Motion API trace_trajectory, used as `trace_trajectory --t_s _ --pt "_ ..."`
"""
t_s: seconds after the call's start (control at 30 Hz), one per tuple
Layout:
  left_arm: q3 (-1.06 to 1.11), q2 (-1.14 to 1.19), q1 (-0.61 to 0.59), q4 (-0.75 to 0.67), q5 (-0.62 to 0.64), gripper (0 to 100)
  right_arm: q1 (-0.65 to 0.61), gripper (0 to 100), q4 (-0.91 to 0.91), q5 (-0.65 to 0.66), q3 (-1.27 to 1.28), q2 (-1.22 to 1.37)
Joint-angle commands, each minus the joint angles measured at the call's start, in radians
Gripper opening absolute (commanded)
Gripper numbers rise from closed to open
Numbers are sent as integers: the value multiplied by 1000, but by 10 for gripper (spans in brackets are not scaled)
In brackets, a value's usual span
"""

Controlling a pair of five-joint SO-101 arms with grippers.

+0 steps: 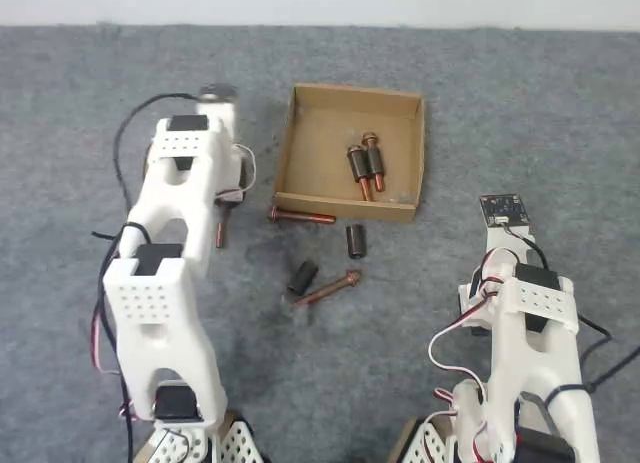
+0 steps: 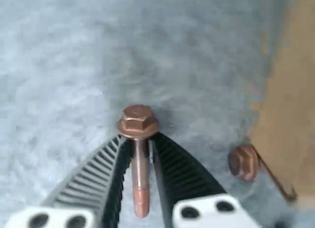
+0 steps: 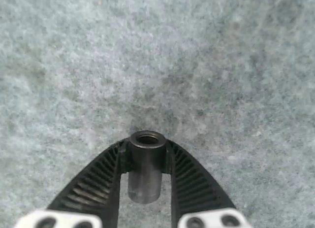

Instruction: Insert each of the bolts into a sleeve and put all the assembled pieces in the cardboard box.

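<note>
With left gripper [image 2: 139,139] clamped on the copper hex-head bolt [image 2: 138,122] beside the brown cardboard box [image 1: 283,143], and right gripper [image 3: 146,146] clamped on the black cylindrical sleeve [image 3: 145,174] toward the desk's [image 1: 80,103] right edge: meet midway, align shank with bore, push gently.

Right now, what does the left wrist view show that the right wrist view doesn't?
Particular to the left wrist view: the left tool shut on a bolt, head toward the camera, and the head of a second bolt on the carpet beside the cardboard box.
Particular to the right wrist view: the right tool shut on a black sleeve, its open bore visible.
Shared: grey carpet underneath and ribbed black fingers clamping one part.
</note>
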Motion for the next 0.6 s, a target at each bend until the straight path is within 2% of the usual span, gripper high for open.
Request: trace_trajectory --t_s 0.0,0.1,0.33,0.43,0.57 --pt "-44 -25 -9 6 89 10 16 7 -16 17 2 -35" --pt "35 -101 -2 -31 89 10 16 7 -16 17 2 -35" --pt "398 -373 49 -288 94 13 13 7 -18 17 2 -35" --pt "441 -396 72 -307 94 16 13 7 -18 17 2 -35" --pt "443 -396 61 -305 94 91 15 7 -15 17 2 -35"
